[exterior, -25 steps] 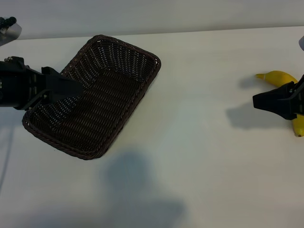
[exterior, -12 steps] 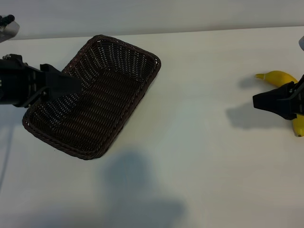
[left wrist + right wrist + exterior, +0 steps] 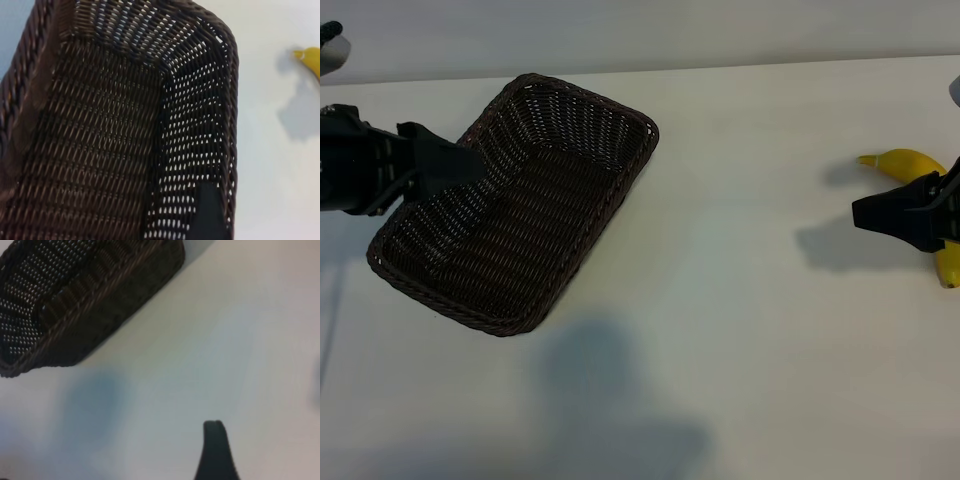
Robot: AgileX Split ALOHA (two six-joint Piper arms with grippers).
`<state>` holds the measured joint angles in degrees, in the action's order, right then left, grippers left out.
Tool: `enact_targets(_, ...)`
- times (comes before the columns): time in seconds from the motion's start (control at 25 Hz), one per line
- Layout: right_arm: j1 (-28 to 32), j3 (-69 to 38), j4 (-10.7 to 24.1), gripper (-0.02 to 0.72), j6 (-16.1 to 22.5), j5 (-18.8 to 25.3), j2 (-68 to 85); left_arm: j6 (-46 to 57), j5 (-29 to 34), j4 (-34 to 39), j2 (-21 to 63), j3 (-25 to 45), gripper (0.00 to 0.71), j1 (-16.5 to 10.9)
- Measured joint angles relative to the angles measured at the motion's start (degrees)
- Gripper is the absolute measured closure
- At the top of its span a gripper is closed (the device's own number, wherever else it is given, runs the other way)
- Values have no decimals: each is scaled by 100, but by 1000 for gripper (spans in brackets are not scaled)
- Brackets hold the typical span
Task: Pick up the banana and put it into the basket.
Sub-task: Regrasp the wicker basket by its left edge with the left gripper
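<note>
Banana (image 3: 912, 163) partly under right gripper (image 3: 865, 213), fingers spread

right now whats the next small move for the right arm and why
Probably lower the right gripper onto the banana and close. The banana lies on the table at the far right, partly hidden behind that gripper, whose open jaws hold nothing and cast a shadow beside it, so it seems above the table. The basket holds no banana; the left gripper sits open over the basket's left rim.
</note>
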<state>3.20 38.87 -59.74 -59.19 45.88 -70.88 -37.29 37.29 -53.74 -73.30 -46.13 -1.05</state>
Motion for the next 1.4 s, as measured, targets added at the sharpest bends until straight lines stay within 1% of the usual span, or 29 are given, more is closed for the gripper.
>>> enact_targets(0.08, 0, 0, -6, 190, 0, 0, 0, 441, 72, 76, 0, 0, 143, 0)
enact_targets(0.16, 0, 0, -6, 190, 0, 0, 0, 1182, 183, 337, 0, 0, 143, 0)
enact_targets(0.28, 0, 0, -6, 190, 0, 0, 0, 2672, 305, 1064, 0, 0, 143, 0)
enact_targets(0.4, 0, 0, -6, 190, 0, 0, 0, 4163, 317, 1959, 0, 0, 143, 0)
enact_targets(0.48, 0, 0, -6, 190, 0, 0, 0, 5077, 317, 2347, 0, 0, 143, 0)
enact_targets(0.56, 0, 0, -6, 190, 0, 0, 0, 5772, 317, 2537, 0, 0, 143, 0)
enact_targets(0.64, 0, 0, -6, 190, 0, 0, 0, 6368, 317, 2544, 0, 0, 143, 0)
enact_targets(0.72, 0, 0, -6, 190, 0, 0, 0, 6678, 385, 2544, 0, 0, 143, 0)
enact_targets(0.84, 0, 0, -11, 190, 0, 0, 0, 6848, 688, 2578, 0, 0, 143, 0)
enact_targets(1.0, 0, 0, -11, 190, 0, 0, 0, 7222, 1123, 3004, -164, -5, 143, 0)
enact_targets(1.12, 0, 0, -11, 190, 0, 0, 0, 7382, 1364, 3125, -362, -6, 143, 0)
enact_targets(1.24, 0, 0, -11, 190, 0, 0, 0, 7422, 1379, 3159, -507, -11, 143, 0)
enact_targets(1.4, 0, 0, -11, 190, 0, 0, 0, 7557, 1229, 3238, -567, -11, 143, 0)
